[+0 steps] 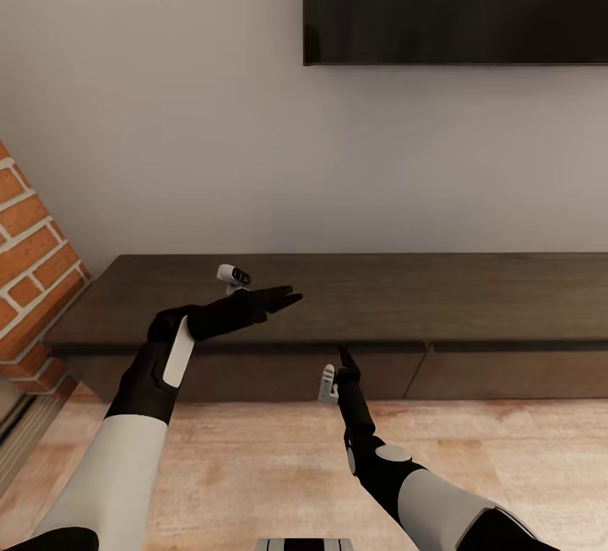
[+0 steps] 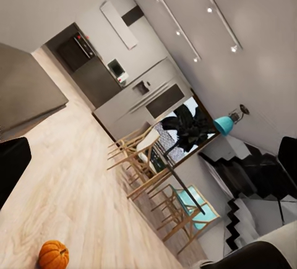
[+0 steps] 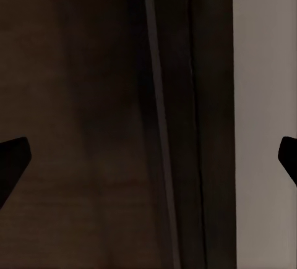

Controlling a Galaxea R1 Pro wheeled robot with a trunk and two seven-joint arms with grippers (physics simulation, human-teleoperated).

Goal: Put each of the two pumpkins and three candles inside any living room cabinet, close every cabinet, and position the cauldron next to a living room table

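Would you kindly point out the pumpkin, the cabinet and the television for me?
pumpkin [image 2: 53, 255]: left wrist view, its ribbed orange side.
cabinet [image 1: 473, 293]: head view, its dark-brown top.
television [image 1: 456, 2]: head view, its black screen.

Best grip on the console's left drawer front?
Take the left drawer front along its top edge, in the shadowed gap under the overhanging console top, approaching from the front. The face looks flat and handleless. The right claw is already close, jaws apart.

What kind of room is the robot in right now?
Most likely a living room in an open-plan home: a dark TV hangs above a long low cabinet, and wooden chairs stand nearby. A pumpkin sits on the wood floor.
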